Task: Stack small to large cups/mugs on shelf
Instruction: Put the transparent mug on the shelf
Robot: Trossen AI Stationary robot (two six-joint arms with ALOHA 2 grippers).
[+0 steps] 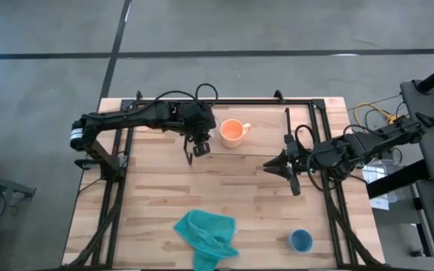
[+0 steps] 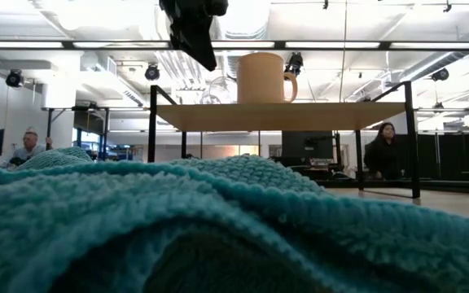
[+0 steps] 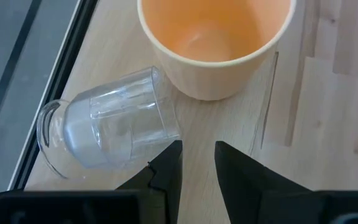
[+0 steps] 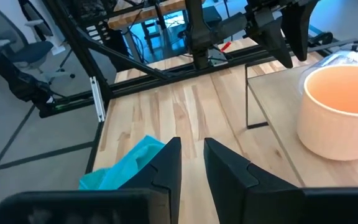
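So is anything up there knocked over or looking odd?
Yes. The clear glass cup lies on its side on the shelf, touching the upright orange mug. The left gripper hovers beside it, jaws slightly apart and empty.

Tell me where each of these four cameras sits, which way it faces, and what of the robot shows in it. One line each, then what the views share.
High view: overhead, straight down on the table; both arms, left gripper, right gripper, teal cloth, blue cup.
Low view: tabletop height, level across the cloth at the shelf; the left gripper hangs above.
Left wrist view: looks down past its own fingers at the glass cup, lying on its side.
Right wrist view: looks across the table past its own fingers.
Shared: all four show the orange mug.
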